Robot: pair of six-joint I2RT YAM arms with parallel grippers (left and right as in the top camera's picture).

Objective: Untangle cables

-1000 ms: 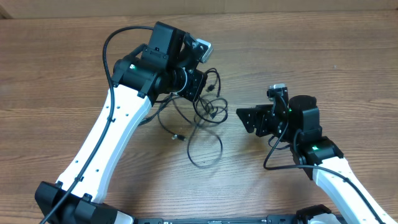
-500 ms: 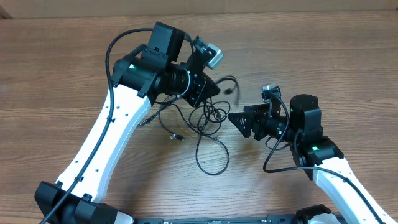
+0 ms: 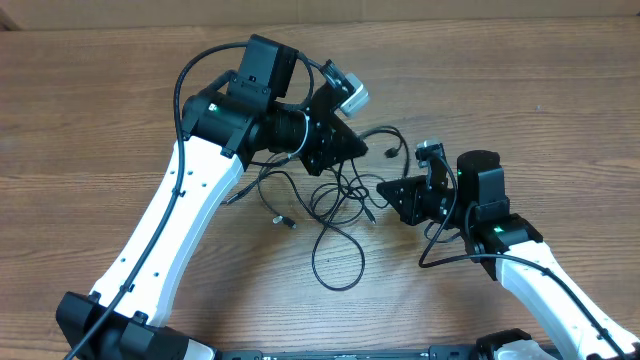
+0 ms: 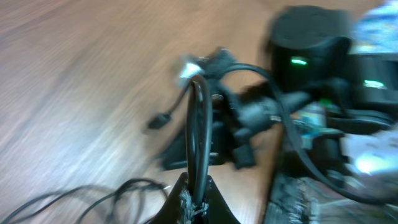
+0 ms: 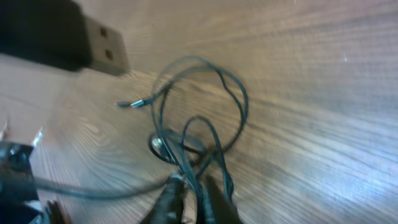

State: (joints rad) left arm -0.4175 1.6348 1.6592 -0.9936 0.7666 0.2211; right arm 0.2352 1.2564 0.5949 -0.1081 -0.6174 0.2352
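**Mid-table, both grippers pinched shut on the cables**

Just left of the table's middle, the left gripper is closed hard on two strands of the cables. In its wrist view two black strands rise side by side straight up from between the shut fingers. That view is too blurred to follow the strands further.

Just right of the tangle, the right gripper is also closed down narrow. Its wrist view shows two or three thin strands passing between the fingertips, so it grips the cables as well. A USB plug hangs close to that lens; which cord it ends I cannot tell.

The two grippers are near each other but apart, with the knot between them and slightly nearer. From the knot:
- one cord arcs out to the right and ends in a small plug, just on the far side of the right gripper
- a wide loop lies flat on the near side
- a silver-tipped end rests to the left, beside the left arm

The table shows bare wood left of the left arm, across the far right and in the near strip between the two arms. Its far edge runs along the top of the overhead view, well apart from the cables.
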